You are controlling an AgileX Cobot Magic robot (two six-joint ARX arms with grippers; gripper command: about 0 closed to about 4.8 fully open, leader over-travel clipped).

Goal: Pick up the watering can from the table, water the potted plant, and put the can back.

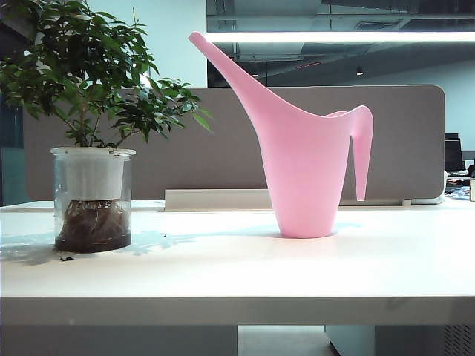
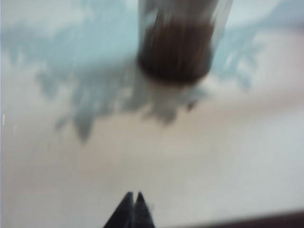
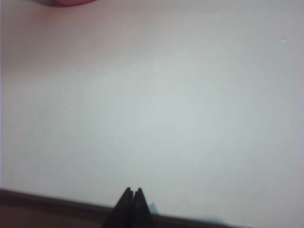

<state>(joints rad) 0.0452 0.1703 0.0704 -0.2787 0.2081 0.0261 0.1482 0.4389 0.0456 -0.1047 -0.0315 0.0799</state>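
The pink watering can stands upright on the white table, right of centre, its spout slanting up to the left and its handle hanging on the right. The potted plant stands at the left, leafy above a clear glass cylinder. Neither arm shows in the exterior view. In the blurred left wrist view my left gripper is shut and empty over the table near its front edge, with the potted plant's glass base ahead. My right gripper is shut and empty at the table's front edge; a sliver of the pink can shows far ahead.
A grey rounded partition panel runs behind the table. Leaf shadows lie on the tabletop around the pot. A dark monitor sits at the far right behind the table.
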